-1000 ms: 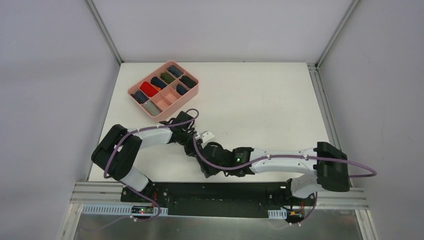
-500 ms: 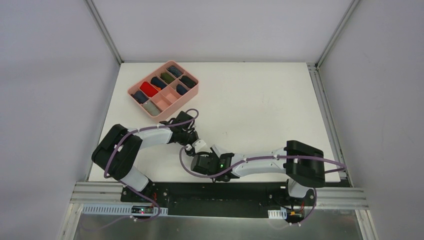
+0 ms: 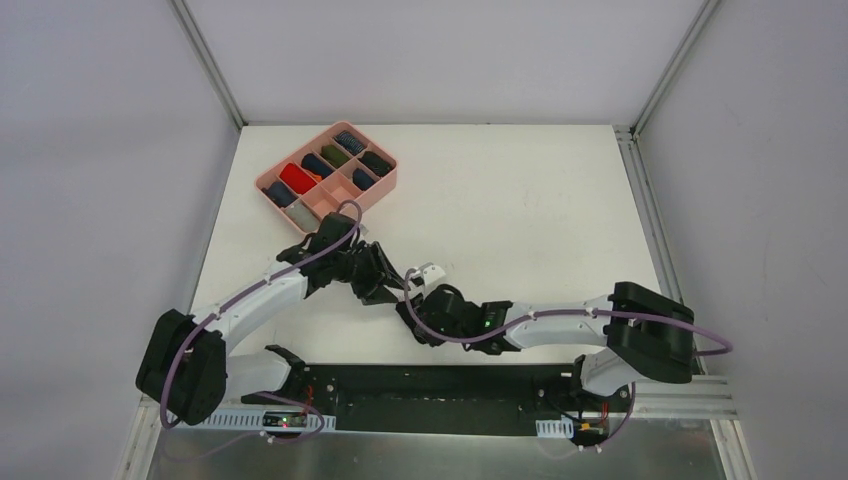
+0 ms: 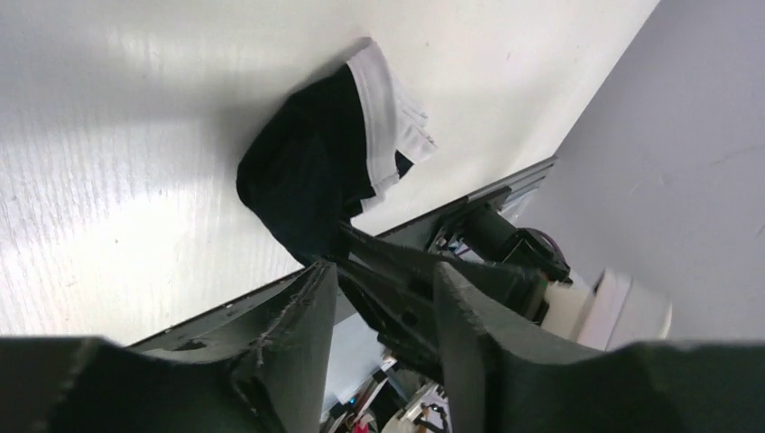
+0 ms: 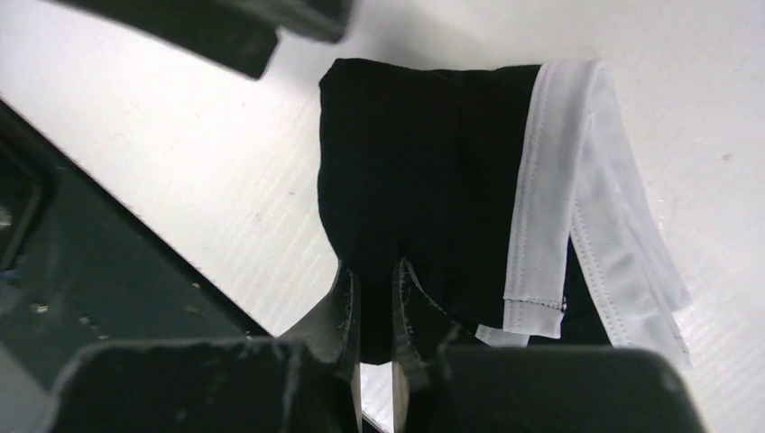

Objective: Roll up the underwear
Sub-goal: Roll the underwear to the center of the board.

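The black underwear [image 5: 424,153] with a white waistband [image 5: 577,180] lies as a folded bundle on the white table, near the front edge. My right gripper [image 5: 376,271] is shut on the bundle's black near edge, with cloth pinched between its fingers. My left gripper [image 4: 383,271] stands open just short of the underwear [image 4: 316,171], with no cloth between its jaws. In the top view both grippers meet over the bundle, the left gripper [image 3: 375,282] and the right gripper [image 3: 415,300], and the white waistband [image 3: 430,271] and part of the black cloth show. A grey rolled cloth is in view in the tray.
A pink compartment tray [image 3: 392,181] with several rolled cloths stands at the back left of the table [image 3: 540,200]. The black front rail [image 3: 430,385] and the arm bases run along the near edge, close in front of the bundle.
My left gripper has opened and let go of the underwear, its arm rising. My right gripper has closed on the black cloth.
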Tool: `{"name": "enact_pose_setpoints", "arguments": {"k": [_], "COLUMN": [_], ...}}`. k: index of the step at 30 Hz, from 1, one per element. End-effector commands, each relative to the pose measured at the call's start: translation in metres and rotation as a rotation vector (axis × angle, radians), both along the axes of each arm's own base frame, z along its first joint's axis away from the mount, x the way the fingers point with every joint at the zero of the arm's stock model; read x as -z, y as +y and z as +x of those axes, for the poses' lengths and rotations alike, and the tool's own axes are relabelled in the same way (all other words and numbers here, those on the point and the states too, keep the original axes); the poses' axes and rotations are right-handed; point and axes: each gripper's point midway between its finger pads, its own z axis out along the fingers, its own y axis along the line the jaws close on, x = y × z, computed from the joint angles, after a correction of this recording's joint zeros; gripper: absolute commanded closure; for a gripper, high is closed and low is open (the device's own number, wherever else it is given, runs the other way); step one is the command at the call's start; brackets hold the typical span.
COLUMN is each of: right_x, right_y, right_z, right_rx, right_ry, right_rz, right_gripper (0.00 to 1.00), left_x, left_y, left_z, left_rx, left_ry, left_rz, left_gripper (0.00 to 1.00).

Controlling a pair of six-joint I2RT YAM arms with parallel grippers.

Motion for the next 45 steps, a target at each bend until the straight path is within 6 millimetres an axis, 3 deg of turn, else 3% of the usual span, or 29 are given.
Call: {"name": "enact_pose_setpoints", "arguments": {"k": [1,5,11,20,26,29,33,34,38,42,45], "right_x": [0.022,0.021,0.02,0.021,0.023,0.024,0.025,0.025,0.021,0.011,0.002], "right_y": [-0.001,-0.002,-0.005,-0.006,-0.004,-0.004,-0.006,-0.007,-0.009,-0.015,-0.021], "right_z": [-0.034,-0.038,-0.032,-0.03,-0.03,-0.029,-0.027,-0.026,-0.022,-0.022,-0.019], "right_rx": [-0.061,-0.054,-0.012,-0.003,-0.004,-0.001,0.022,0.027,0.049,0.05,0.06], "right_ry": [0.258,0.388,0.536,0.652,0.678,0.68,0.675,0.667,0.597,0.451,0.351], "right_rz": [0.123,0.239,0.406,0.511,0.522,0.521,0.511,0.503,0.434,0.282,0.175], "right_gripper": [1.0,1.0,1.0,1.0,1.0,1.0,1.0,1.0,0.56,0.37,0.32], "left_x": [-0.003,0.016,0.027,0.045,0.053,0.058,0.061,0.061,0.062,0.06,0.06], "left_y": [0.006,0.011,0.015,0.016,0.007,0.004,0.002,0.002,0.003,0.005,0.007], "left_z": [-0.008,-0.019,-0.028,-0.026,-0.016,-0.013,-0.014,-0.015,-0.018,-0.021,-0.023], "left_rx": [-0.008,0.008,0.031,0.034,0.045,0.045,0.046,0.046,0.025,0.0,-0.019], "left_ry": [0.022,0.069,0.08,0.112,0.115,0.128,0.151,0.158,0.173,0.181,0.186], "left_rz": [0.017,0.042,0.058,0.087,0.083,0.086,0.086,0.085,0.083,0.08,0.08], "left_gripper": [0.51,0.31,0.04,0.04,0.18,0.44,0.99,1.0,1.0,1.0,1.0]}}
